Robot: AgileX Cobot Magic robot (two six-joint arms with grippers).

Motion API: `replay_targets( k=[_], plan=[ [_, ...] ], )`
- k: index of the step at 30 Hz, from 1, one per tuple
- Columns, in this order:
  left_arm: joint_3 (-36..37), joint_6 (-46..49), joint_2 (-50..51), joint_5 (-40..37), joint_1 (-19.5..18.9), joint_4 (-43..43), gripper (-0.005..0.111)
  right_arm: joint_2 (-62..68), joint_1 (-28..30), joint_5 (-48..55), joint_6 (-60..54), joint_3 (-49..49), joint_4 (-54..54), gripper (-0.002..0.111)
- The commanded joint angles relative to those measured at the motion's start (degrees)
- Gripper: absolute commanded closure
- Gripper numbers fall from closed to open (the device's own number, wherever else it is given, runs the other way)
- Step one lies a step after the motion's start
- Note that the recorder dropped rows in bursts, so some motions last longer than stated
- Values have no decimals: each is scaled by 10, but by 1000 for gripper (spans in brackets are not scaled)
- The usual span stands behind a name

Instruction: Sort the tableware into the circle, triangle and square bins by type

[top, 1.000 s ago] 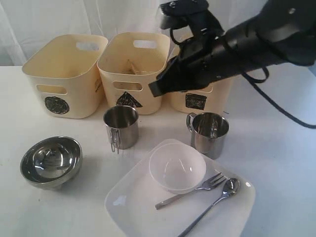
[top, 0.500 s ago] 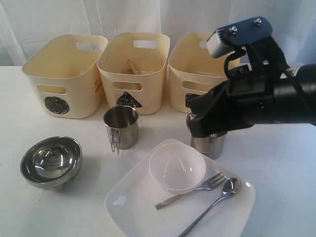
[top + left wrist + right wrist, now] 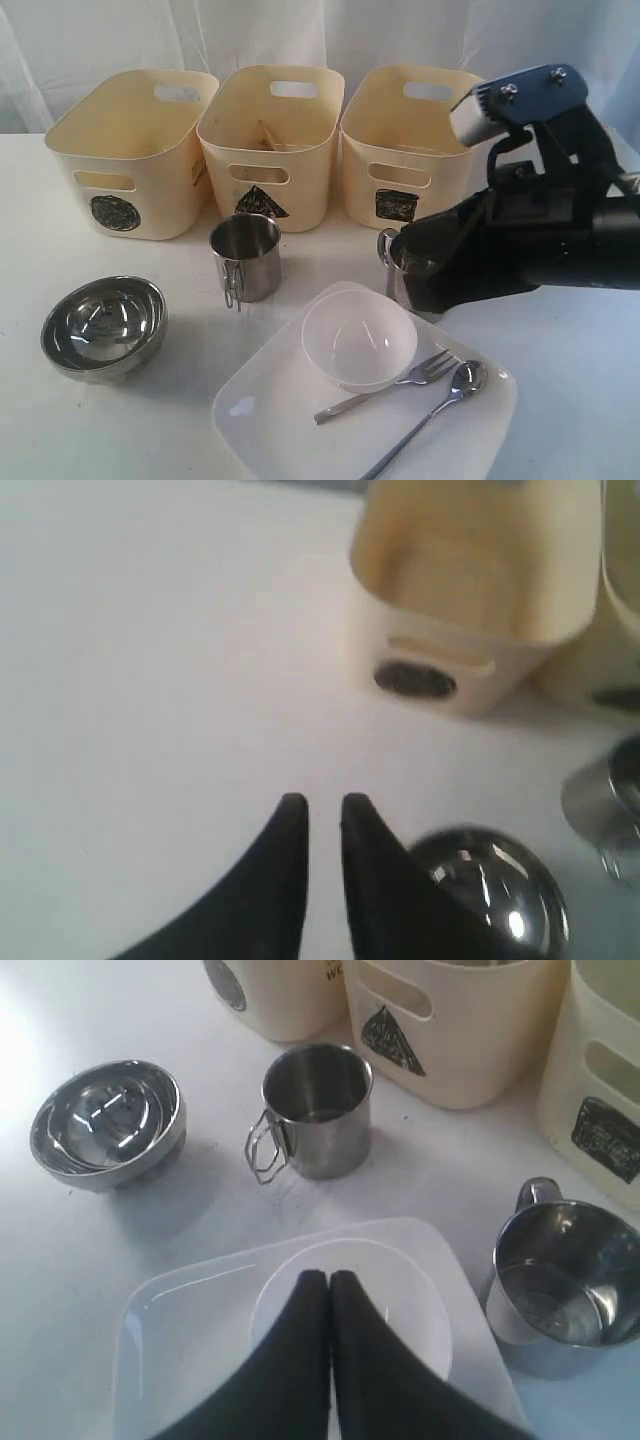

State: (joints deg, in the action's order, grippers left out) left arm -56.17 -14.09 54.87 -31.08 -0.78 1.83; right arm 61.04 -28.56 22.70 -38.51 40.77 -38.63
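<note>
Item: clear bowl point(image 3: 410, 1290) on plate point(image 3: 180, 1310) | position: straight off the tips of your right claw point(image 3: 328, 1276), tips pressed together | nearer arm: right | left claw point(image 3: 323, 802): narrowly parted, well away from steel bowl point(image 3: 490, 890)

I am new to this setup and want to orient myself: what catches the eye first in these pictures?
The bulky black right arm fills the right of the exterior view, partly hiding a steel handled mug. Behind stand three cream plastic bins in a row. In front, a white rounded-square plate carries a whitish plastic bowl, a fork and a spoon.
</note>
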Motion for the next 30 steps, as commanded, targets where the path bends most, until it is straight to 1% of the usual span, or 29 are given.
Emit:
replay_targets(
  k=[1, 3, 4, 6, 9, 11, 15, 16, 25, 30],
  plan=[
    [-88, 100, 125, -166, 4, -110, 60, -22, 0, -8, -1, -3, -3, 108],
    [-109, 100, 179, -213, 4, -121, 47, -26, 0, -7, -1, -3, -1, 108],
    [-118, 100, 205, -242, 2, -122, 41, -27, 0, -2, -1, -3, -1, 108],
    [-125, 101, 249, -283, 2, -122, 38, -27, 0, 5, -1, -3, -1, 108],
    [-125, 104, 310, -304, 2, -123, 38, -27, 0, 8, -1, -3, -1, 108],
    [-125, 105, 339, -298, 2, -140, 38, -27, 0, 8, -1, -3, -1, 108],
    [-125, 147, 385, -260, 2, -220, 38, -27, 0, 8, -1, -3, -1, 108],
    [-125, 151, 392, -255, 2, -227, 38, -27, 0, 8, -1, -3, -1, 108],
    [-125, 152, 458, -217, 2, -229, 38, -27, 0, 7, -1, -3, 1, 108],
    [-125, 152, 489, -214, 2, -241, 38, -27, 0, 7, -1, -3, 1, 108]
  ],
)
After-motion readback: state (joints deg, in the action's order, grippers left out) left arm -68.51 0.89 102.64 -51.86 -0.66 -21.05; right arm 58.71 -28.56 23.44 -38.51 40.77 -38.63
